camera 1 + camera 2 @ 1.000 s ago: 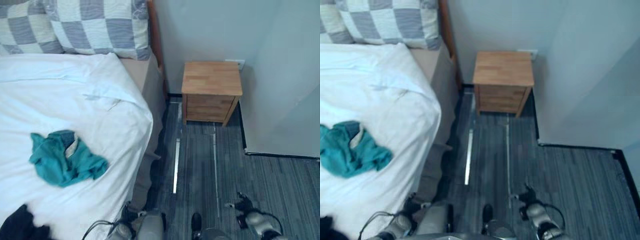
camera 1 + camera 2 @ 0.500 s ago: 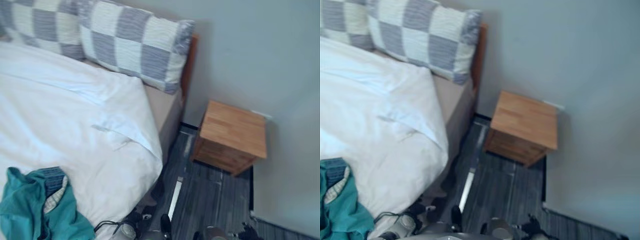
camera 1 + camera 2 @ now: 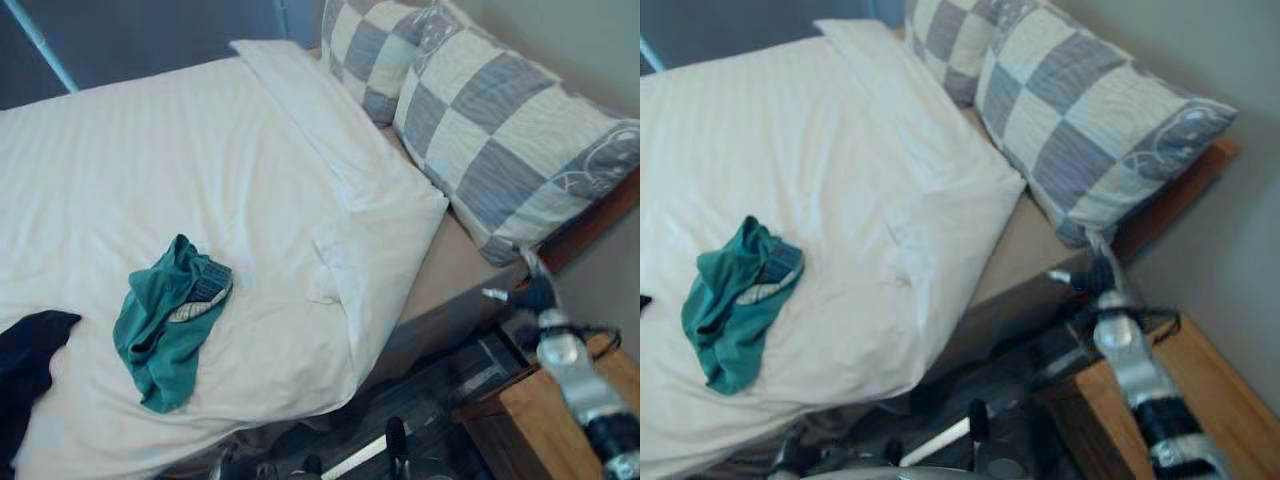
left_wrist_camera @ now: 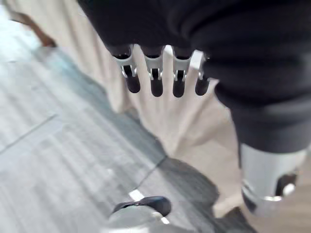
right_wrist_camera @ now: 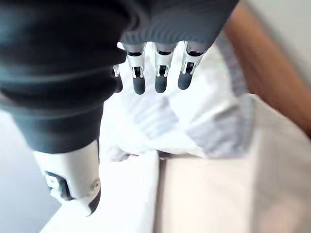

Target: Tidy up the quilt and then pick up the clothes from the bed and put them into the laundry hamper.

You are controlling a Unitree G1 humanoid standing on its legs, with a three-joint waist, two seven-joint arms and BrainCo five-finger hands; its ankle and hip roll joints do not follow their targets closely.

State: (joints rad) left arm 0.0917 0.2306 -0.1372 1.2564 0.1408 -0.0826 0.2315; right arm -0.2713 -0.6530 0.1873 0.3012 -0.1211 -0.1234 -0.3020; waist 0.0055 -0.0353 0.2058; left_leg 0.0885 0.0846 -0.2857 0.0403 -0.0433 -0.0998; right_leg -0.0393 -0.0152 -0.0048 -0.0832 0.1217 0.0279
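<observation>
Raised since a second ago, my right robot hand point(image 3: 528, 290), fingers straight and empty, hovers beside the checked grey-and-cream pillow point(image 3: 510, 150), well apart from the crumpled teal garment point(image 3: 165, 320) on the white quilt point(image 3: 150, 170).

clothes point(image 3: 168, 320) on quilt point(image 3: 180, 180) — pillows point(image 3: 500, 140) behind

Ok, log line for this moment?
quilt spread | teal garment on it | right hand open by checked pillow | left hand open, idle

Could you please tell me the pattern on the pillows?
The pillows have a grey-and-cream check, clearest in the left eye view.
</observation>
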